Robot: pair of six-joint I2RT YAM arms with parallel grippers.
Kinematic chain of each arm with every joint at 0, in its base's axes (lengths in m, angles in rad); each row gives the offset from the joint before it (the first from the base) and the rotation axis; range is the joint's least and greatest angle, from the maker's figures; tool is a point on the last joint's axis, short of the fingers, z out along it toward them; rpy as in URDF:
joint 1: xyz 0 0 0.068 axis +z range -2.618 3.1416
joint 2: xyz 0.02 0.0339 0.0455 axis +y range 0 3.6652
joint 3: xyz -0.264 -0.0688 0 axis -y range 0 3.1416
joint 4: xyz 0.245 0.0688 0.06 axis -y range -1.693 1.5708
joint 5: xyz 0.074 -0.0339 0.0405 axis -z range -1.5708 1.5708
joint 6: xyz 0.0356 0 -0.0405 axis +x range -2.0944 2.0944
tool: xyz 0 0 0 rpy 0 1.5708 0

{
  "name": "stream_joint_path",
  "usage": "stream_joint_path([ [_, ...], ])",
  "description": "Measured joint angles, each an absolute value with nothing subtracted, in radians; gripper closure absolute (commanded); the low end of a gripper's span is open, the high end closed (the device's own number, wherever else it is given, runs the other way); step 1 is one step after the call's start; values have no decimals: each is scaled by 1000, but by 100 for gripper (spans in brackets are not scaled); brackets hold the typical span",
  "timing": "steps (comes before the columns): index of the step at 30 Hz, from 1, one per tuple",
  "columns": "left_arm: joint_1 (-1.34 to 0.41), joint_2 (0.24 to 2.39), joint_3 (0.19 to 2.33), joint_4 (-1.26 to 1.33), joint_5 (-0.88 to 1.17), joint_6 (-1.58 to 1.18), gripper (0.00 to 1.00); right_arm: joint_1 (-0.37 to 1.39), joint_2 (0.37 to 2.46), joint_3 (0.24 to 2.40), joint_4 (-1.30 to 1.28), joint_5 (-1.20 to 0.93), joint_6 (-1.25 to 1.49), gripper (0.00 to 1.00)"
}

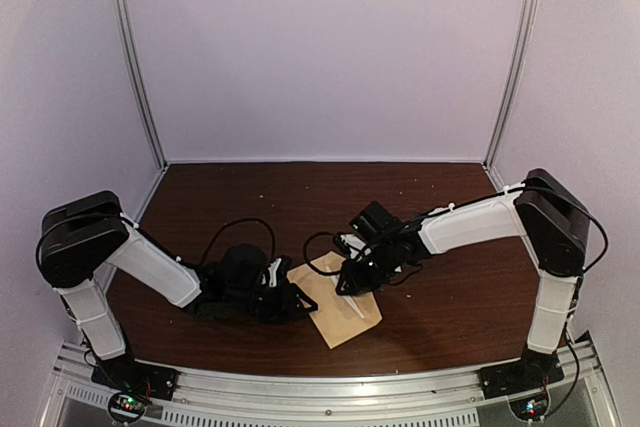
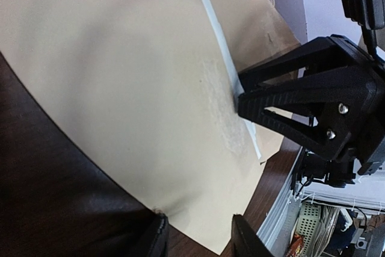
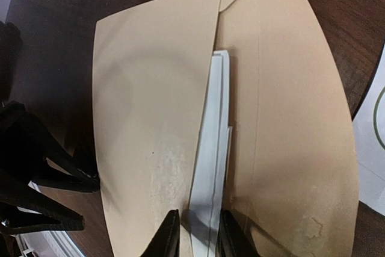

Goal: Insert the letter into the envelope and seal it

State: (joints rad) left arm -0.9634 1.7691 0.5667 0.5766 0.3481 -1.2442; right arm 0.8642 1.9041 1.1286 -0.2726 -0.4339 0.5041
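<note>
Right gripper [image 3: 198, 224] pinching white letter [image 3: 210, 148] on tan envelope [image 3: 144, 100] | left gripper [image 2: 201, 236] spread at envelope's edge | dark wood table [image 1: 450, 317] | pale lilac walls [image 1: 320, 47] far, left, right

**Right claw pinches letter at the envelope's mouth**

A tan envelope [image 3: 150, 118] lies flat on the dark wooden tabletop [image 3: 60, 4]. A folded white letter [image 3: 210, 148] lies along its middle, partly tucked under the left panel. The right claw [image 3: 195, 227] grips the letter near its middle, one finger on each side. The left claw [image 3: 42, 173] has its fingers spread, tips at the envelope's left edge. A white sheet [image 3: 373, 148] lies just beside the envelope's right edge.
</note>
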Motion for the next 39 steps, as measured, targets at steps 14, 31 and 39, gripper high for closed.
stream_joint_path([
  [14, -963, 1769, 567, 576, 356, -1244, 63, 891, 1906, 1129, -265, -421, 521, 77],
  [31, -957, 1615, 566, 428, 256, -1192, 58, 916, 1776, 1154, -330, -321, 513, 52],
  [39, -926, 1563, 566, 344, 220, -1148, 60, 809, 1631, 1107, -317, -282, 501, 62],
])
